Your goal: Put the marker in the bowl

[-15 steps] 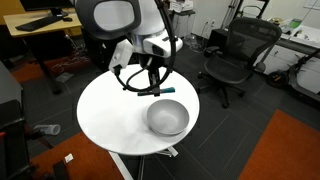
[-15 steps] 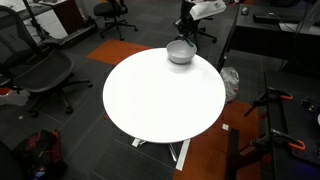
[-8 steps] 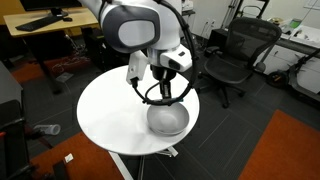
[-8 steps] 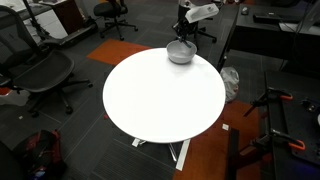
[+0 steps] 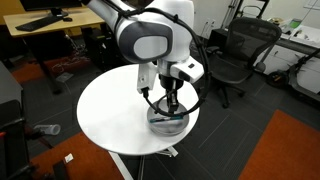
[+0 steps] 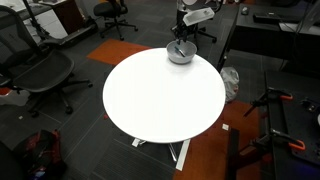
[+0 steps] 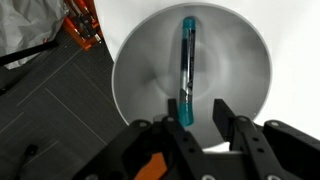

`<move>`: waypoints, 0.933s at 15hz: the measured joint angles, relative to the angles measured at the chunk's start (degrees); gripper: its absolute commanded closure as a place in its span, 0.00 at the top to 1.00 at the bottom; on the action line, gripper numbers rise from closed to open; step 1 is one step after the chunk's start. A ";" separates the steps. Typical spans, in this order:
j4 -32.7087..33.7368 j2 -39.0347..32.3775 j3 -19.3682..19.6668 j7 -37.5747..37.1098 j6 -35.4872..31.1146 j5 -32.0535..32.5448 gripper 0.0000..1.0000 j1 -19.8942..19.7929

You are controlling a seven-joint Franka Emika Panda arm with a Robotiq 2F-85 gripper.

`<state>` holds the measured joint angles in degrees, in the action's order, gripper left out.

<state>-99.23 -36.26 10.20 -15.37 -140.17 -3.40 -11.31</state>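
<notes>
The silvery-grey bowl (image 5: 168,122) stands near the edge of the round white table (image 5: 110,115); it also shows in an exterior view (image 6: 180,53) and fills the wrist view (image 7: 135,70). The marker (image 7: 187,60), dark with a teal end, lies lengthwise inside the bowl, with its teal end beside one finger (image 7: 170,115). My gripper (image 7: 196,103) hangs just over the bowl's inside, jaws apart, with a gap between the marker and the other finger. The gripper shows over the bowl in both exterior views (image 5: 170,108) (image 6: 181,40). The marker is visible there.
Black office chairs (image 5: 235,55) (image 6: 40,75) stand around the table. Desks (image 5: 40,25) stand behind. An orange carpet patch (image 5: 285,150) lies on the dark floor. Orange and black items (image 7: 82,25) lie on the floor beside the table.
The arm has swung from behind the bowl to directly over it and lowered the gripper toward the bowl's mouth.
</notes>
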 measured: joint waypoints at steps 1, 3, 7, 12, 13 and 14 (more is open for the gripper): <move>0.40 -0.24 0.00 0.38 0.22 -0.02 0.81 -0.13; 0.89 -0.34 0.00 0.52 0.49 -0.02 0.95 -0.27; 1.32 0.54 0.00 0.53 0.65 -0.02 1.00 -0.22; 0.23 5.60 0.08 0.52 3.80 0.00 1.00 -0.02; -0.49 7.21 0.08 0.52 4.72 0.03 1.00 0.11; -1.52 9.06 0.09 0.52 5.57 0.14 1.00 0.33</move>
<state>-100.75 -27.20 10.28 -14.84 -134.60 -3.25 -10.99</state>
